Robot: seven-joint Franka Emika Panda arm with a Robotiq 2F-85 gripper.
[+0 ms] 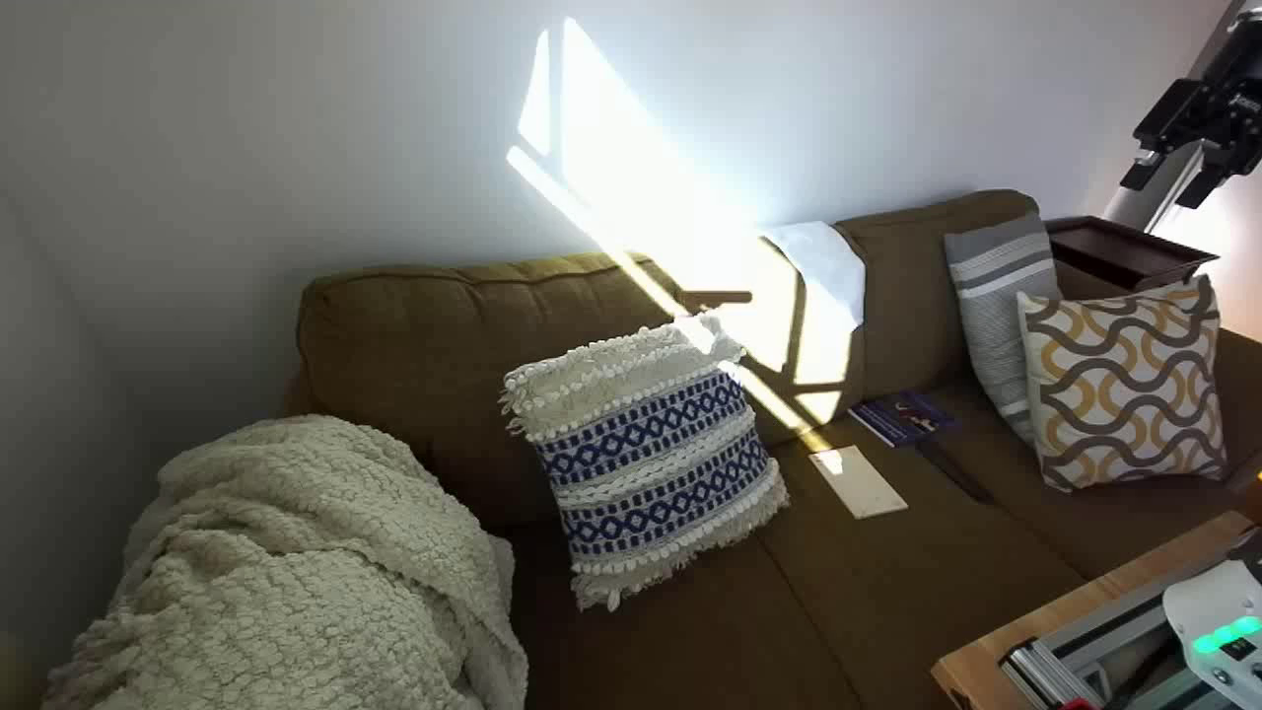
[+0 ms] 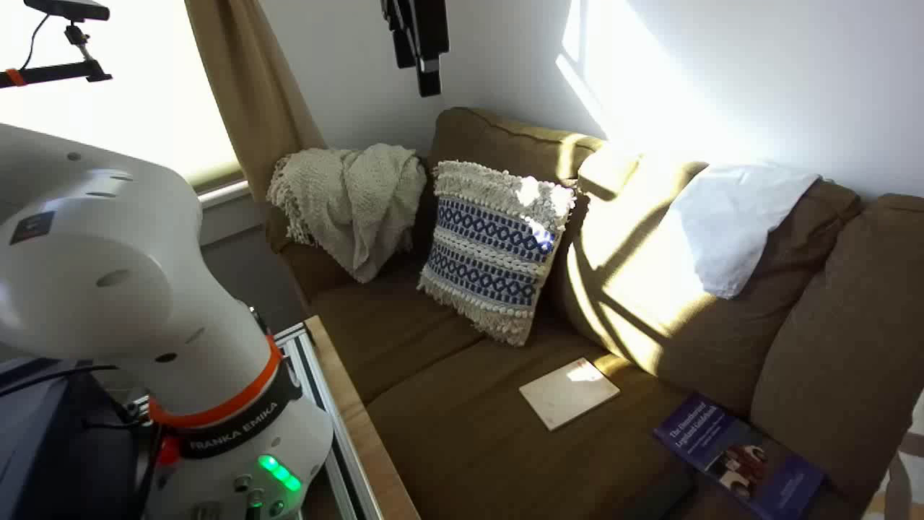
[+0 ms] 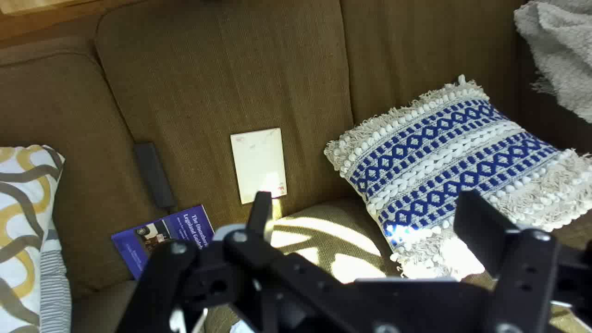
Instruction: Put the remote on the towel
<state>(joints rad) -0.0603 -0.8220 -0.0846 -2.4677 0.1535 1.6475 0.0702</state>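
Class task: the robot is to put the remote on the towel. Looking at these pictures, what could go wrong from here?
The remote lies close to the book, so the jaws might catch that too.
It lines up with the seat seam, so pressing could push it in.
The towel drapes down the sofa's back cushion, so the remote may slide off.

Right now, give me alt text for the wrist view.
Dark remote on a brown couch near a blue book, the open end effector in the foreground. A flat cream rectangle lies mid-frame, a fringed patterned pillow at right.
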